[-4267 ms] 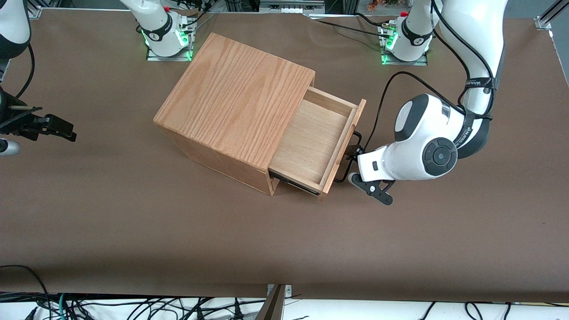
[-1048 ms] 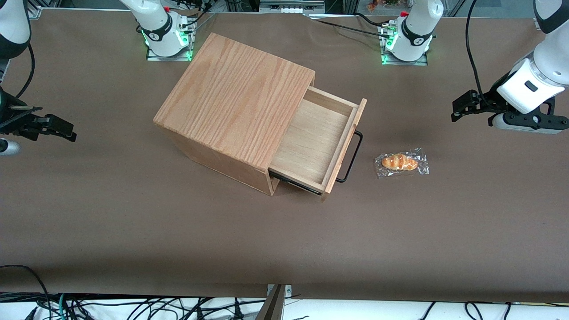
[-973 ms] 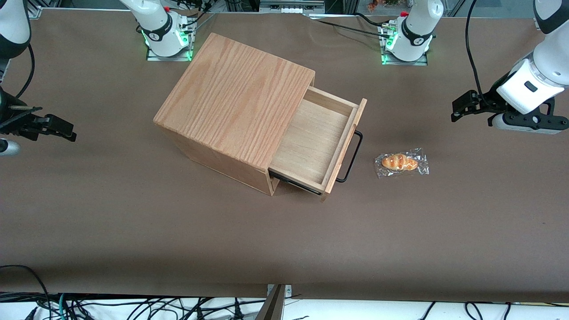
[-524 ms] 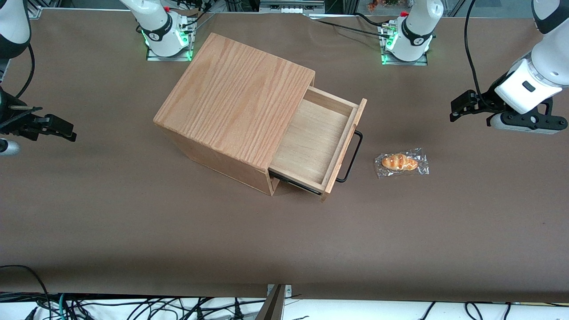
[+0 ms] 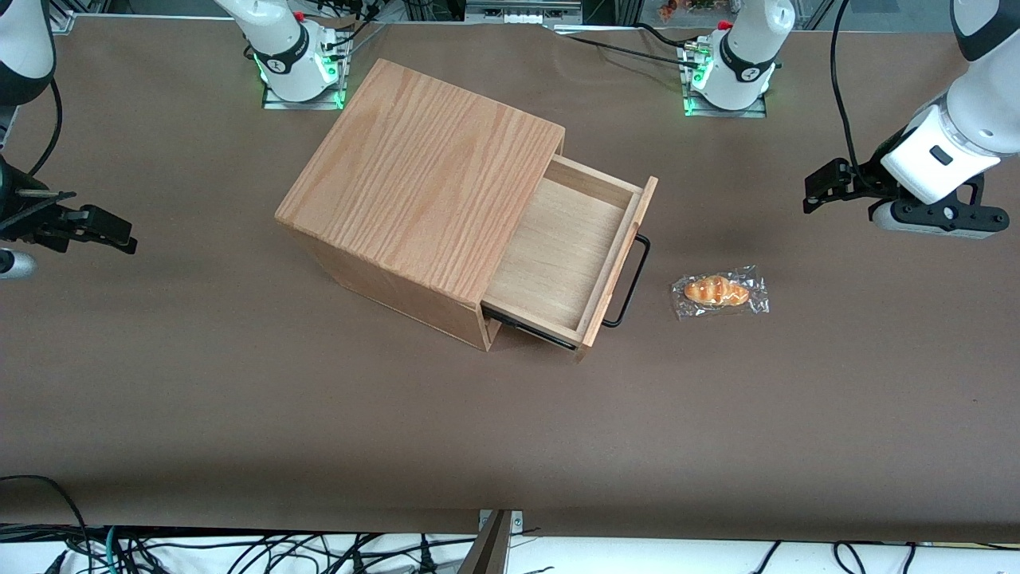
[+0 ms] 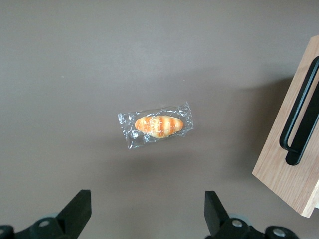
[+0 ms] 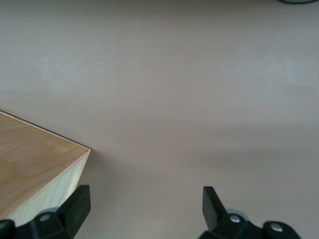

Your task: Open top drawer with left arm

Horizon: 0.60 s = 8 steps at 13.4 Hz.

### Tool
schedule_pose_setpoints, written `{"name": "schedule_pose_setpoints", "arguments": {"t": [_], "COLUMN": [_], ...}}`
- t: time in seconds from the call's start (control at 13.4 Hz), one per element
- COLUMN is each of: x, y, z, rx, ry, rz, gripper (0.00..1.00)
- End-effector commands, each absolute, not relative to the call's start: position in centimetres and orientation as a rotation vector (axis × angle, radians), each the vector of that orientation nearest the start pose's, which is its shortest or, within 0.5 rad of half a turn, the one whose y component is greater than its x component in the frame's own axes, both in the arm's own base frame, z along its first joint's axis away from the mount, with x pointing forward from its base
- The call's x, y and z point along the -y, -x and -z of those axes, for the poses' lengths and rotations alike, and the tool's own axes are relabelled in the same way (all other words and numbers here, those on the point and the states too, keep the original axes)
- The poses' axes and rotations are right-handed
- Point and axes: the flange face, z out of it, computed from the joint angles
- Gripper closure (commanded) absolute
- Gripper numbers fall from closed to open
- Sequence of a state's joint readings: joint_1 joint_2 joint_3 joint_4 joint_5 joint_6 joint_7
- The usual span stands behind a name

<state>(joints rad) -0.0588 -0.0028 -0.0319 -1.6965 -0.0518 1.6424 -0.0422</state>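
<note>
One drawer point(image 5: 562, 255) pulled out; gripper point(image 5: 821, 187) hangs high, fingers apart, well away, above wrapped bread roll point(image 6: 156, 125).

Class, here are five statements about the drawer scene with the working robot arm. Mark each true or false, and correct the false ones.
1. The top drawer is pulled out. True.
2. The gripper is clamped on the drawer handle. False: it is open, raised over the table toward the working arm's end, away from the handle.
3. A wrapped bread roll lies on the table in front of the drawer. True.
4. The roll lies inside the drawer. False: the drawer is empty.
5. The cabinet lies tipped on its side. False: it stands upright.
</note>
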Motion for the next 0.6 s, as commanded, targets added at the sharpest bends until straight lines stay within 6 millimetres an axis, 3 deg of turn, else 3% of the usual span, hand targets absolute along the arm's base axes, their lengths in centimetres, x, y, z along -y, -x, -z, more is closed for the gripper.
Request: {"name": "schedule_pose_setpoints", "arguments": {"t": [0.0, 0.52], "x": [6.13, 5.67], "y": [-55.05, -55.09], "z": [-57.97, -57.9], "rx": [-0.056, -0.051], "ry": [3.12, 3.133], "rz": [-0.091, -0.096], "gripper": [0.0, 0.0]}}
